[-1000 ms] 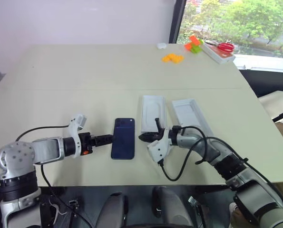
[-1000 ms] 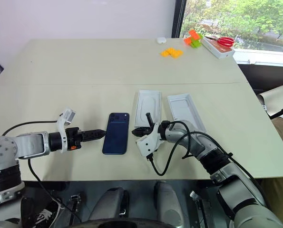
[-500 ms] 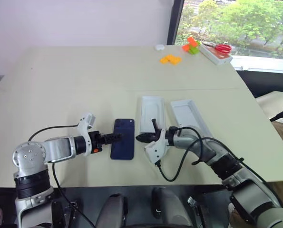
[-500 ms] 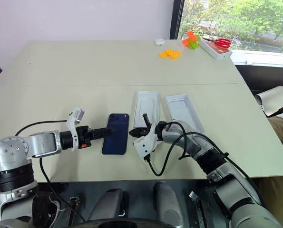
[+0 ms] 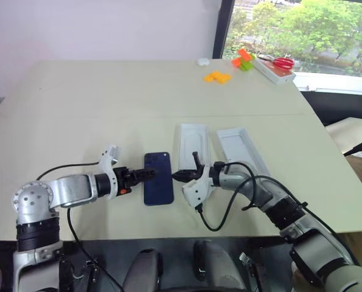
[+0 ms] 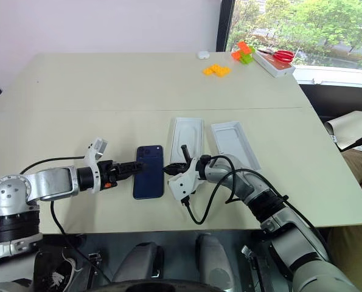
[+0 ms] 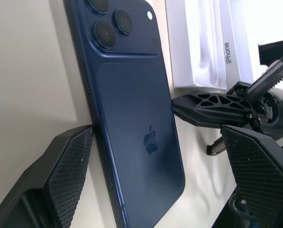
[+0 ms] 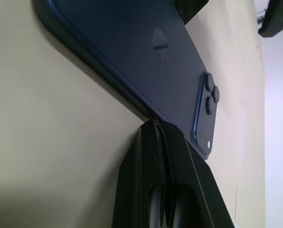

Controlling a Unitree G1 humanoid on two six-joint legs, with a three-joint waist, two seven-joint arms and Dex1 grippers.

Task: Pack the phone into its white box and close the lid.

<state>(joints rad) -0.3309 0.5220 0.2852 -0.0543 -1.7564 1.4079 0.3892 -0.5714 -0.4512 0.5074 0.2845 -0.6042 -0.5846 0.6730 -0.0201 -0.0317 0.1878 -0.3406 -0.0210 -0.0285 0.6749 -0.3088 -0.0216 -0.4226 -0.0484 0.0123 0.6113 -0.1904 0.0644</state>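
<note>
Phone (image 5: 159,186) lies flat, back up, near the front of the tabletop (image 5: 107,109), with both arms reaching in low from either side. The left gripper (image 5: 149,174) comes from the left with its jaws spread wide; in its wrist view one finger (image 7: 65,175) sits at the phone's left edge and the other hangs over its right side, so the phone lies between them ungripped. The right gripper (image 5: 176,176) reaches from the right with jaws shut, its tip against the phone's right edge, probably to brace or tip it so the left can get a hold. Both forearms run nearly level and point inward at each other. Just right of the phone, beyond the right gripper, the box (image 5: 193,143) lies open, and the lid (image 5: 241,148) lies beside it, further right. Orange blocks (image 5: 220,76) and scissors (image 5: 283,61) sit at the far edge.
</note>
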